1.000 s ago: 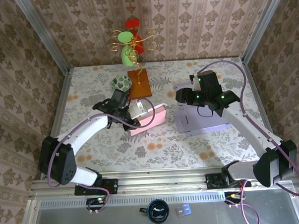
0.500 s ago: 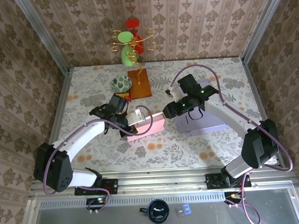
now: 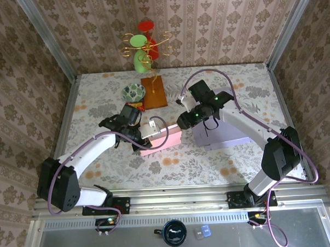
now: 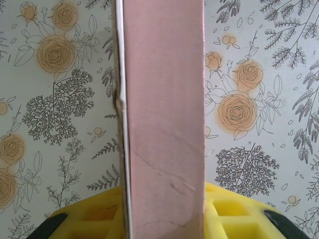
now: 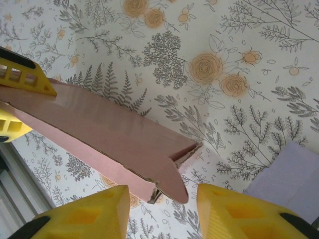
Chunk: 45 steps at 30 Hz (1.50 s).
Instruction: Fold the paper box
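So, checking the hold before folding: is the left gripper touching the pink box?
Touching. Left wrist view: the pink box is clamped between the fingers of the left gripper.

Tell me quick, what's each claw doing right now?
Left claw: closed, holding the long pink cardboard box.
Right claw: open, with a finger on either side of that box's end, not gripping it.

Pink box [image 3: 166,137], lilac sheet [image 3: 231,135], floral tablecloth [image 3: 172,162]
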Motion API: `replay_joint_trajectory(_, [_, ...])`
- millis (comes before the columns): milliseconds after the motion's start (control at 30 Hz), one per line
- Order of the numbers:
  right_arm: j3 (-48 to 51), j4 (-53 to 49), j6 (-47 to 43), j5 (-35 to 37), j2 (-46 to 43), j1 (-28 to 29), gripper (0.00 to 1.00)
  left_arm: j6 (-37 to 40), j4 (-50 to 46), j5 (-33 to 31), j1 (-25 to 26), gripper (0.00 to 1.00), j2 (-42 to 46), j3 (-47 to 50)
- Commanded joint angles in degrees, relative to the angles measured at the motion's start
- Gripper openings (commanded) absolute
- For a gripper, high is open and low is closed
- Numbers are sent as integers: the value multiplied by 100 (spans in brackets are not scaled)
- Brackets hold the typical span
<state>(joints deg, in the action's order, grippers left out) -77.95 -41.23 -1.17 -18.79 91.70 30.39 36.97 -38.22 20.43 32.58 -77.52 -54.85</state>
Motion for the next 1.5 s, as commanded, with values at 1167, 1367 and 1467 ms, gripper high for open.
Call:
replay_joint_trajectory(1167, [-362,-286,-129,1042,296,347,12,9,-46,196,-15,30,-104,-153])
replay_joint_trajectory(1367, [-285,-229,55,1455,236,502,4,-153,38,164,-32,30,-105,-155])
replay_joint_trajectory(1467, [-206,-139,232,1620,160,563,1,-279,77,137,-41,30,-127,-174])
